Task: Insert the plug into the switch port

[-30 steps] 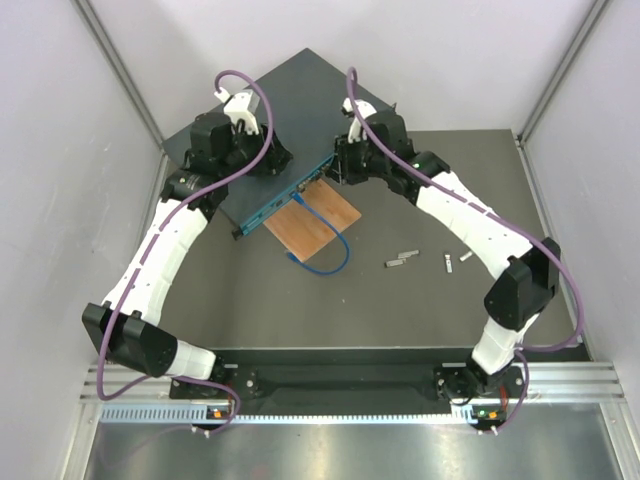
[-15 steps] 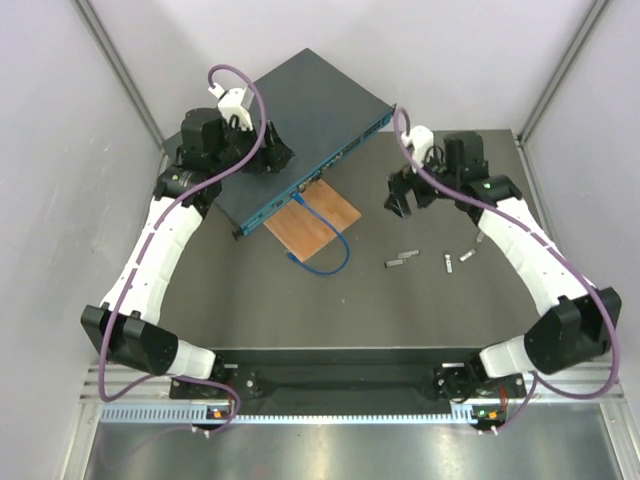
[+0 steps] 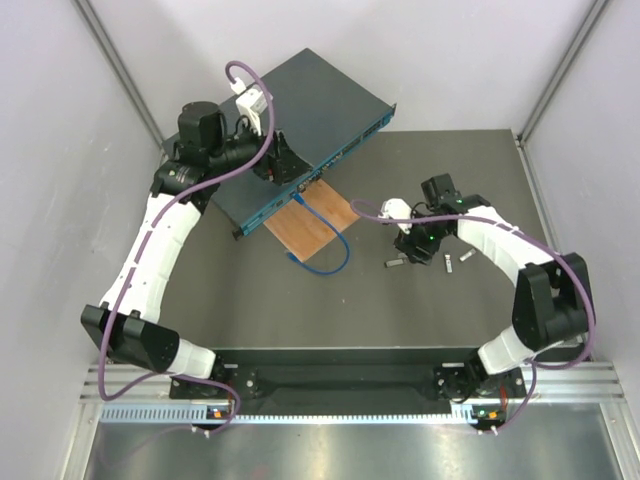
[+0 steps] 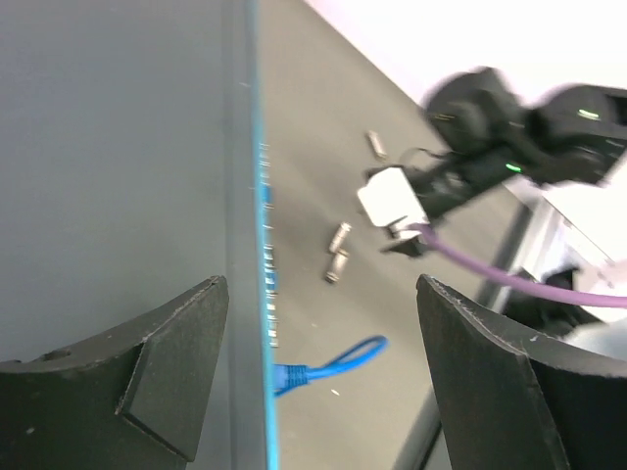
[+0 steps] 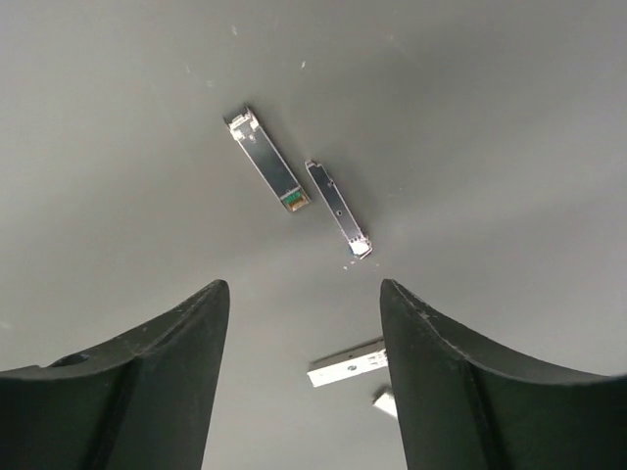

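Switch (image 3: 320, 95): one, a flat rectangular box of dark teal metal at the far left of the bench (image 3: 300, 320). Its long axis runs from near-left to far-right, and the narrow face with the ports is turned toward the middle of the bench. One thin orange-brown wooden board (image 3: 318, 222) lies against that face. One blue cable (image 3: 338, 255) loops across the board, with one end at the row of ports and the other free by the board's near corner.

I count five plugs (image 3: 397, 263), small slim metal bars on the matte dark grey bench. Two lie side by side and nearly parallel, and three more lie apart to their right.

My left tool (image 4: 318, 294) hangs over the switch's top by the port edge, its fingers spread and gripping nothing. My right tool (image 5: 304, 294) is over the bench just beside the pair of plugs, its fingers likewise apart and not touching them.
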